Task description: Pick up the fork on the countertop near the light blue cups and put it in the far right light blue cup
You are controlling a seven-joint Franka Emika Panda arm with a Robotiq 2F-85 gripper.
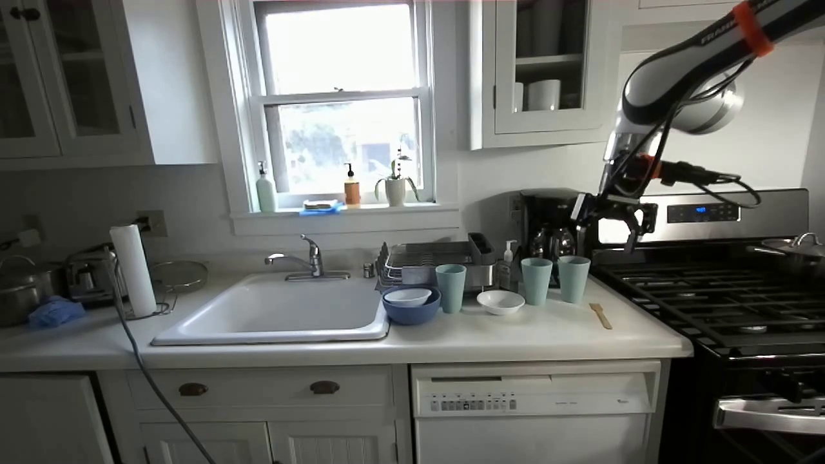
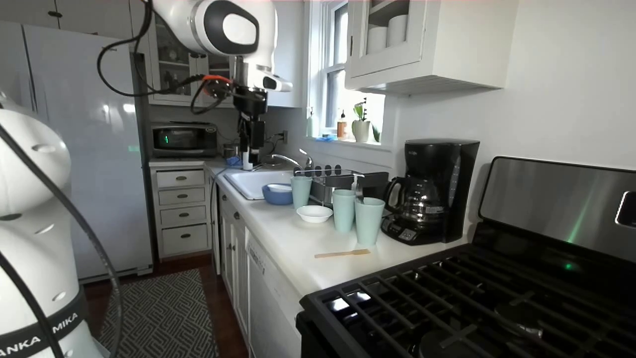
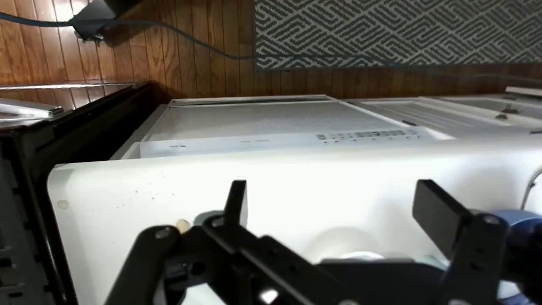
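Note:
The fork [image 1: 601, 316] is a thin tan utensil lying flat on the off-white countertop [image 1: 515, 343]. It also shows in an exterior view [image 2: 343, 253], its wider end toward the cups. In the wrist view a small tan tip [image 3: 183, 225] beside the left finger looks like its end. The far right light blue cup [image 1: 573, 279] stands upright by the stove, also in an exterior view [image 2: 369, 221]. Two like cups [image 1: 536, 281] [image 1: 450, 288] stand to its left. My gripper [image 1: 604, 237] is open and empty, high above the countertop, well apart from fork and cups.
A white dish [image 1: 501, 301] and a dark blue bowl [image 1: 412, 312] stand among the cups. A dish rack [image 1: 428, 254] and coffee maker [image 2: 437, 191] are behind. The black stove [image 1: 702, 290] borders the countertop's right end; the sink [image 1: 277, 335] lies left.

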